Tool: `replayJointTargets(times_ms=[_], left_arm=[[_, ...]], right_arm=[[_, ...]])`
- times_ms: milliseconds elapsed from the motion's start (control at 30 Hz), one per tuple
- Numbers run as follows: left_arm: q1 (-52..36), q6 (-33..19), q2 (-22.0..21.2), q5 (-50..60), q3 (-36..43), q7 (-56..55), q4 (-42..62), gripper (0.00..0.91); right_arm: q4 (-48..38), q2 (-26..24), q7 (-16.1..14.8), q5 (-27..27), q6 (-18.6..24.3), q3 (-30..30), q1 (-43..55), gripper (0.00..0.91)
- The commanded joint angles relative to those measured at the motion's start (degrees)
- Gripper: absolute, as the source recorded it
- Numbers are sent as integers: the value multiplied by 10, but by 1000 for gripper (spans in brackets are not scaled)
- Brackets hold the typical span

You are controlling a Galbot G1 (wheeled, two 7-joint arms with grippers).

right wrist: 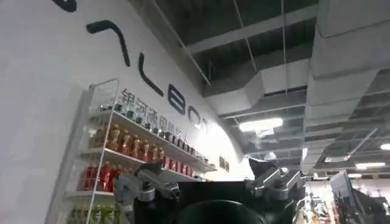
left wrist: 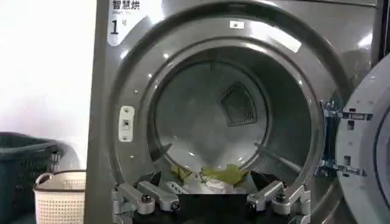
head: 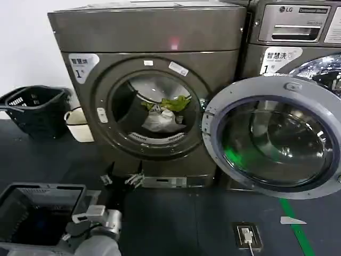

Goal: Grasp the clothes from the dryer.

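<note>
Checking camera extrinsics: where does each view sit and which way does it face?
Head: high, looking forward and down at the dryer, door open; left pincer low in front.
Left wrist: faces the drum, clothes beyond the open left pincer.
Right wrist: tilted up at ceiling and drinks shelf; right pincer open.
Shared: head and left wrist see dryer and clothes.

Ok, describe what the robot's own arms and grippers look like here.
The left gripper is black, with two silver-grey metal linkage jaws joined by dark pivot bolts. Behind it the left arm is a rounded light-grey shell carrying a small white box-shaped module. The right gripper has the same build: black body, silver-grey jointed jaws with bolts.
</note>
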Motion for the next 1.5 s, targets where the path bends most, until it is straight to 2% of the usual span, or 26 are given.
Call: replayJointTargets(times_ms=[33, 167, 267, 467, 767, 833, 967, 1500], left_arm=[[0, -1, 0, 0, 0, 1, 0, 907], [-1, -2, -1, 0, 0, 2, 1, 907], [-3, -3, -2, 5, 0, 1, 2, 907], [-5, -11, -3, 24, -1, 2, 6, 907], [-20, -19, 6, 40, -8, 9, 14, 907], [-22, -18, 8, 34, -12, 9, 13, 907], [-19, -17, 6, 33, -13, 9, 13, 907], [-21, -14, 7, 29, -10, 9, 12, 907]], right_arm=[[1, 0, -1, 0, 13, -4, 0, 907], [2, 1, -13, -5, 58, -11, 0, 907], [3, 2, -15, -4, 61, -13, 0, 907], [-3, 1, -16, -10, 103, -19, -2, 907], [-1, 1, -13, 7, 106, -17, -5, 907], [-1, 3, -12, 6, 123, -20, -5, 907], [6, 3, -6, 23, 118, -20, -7, 907], [10, 5, -9, 23, 118, -22, -5, 907]])
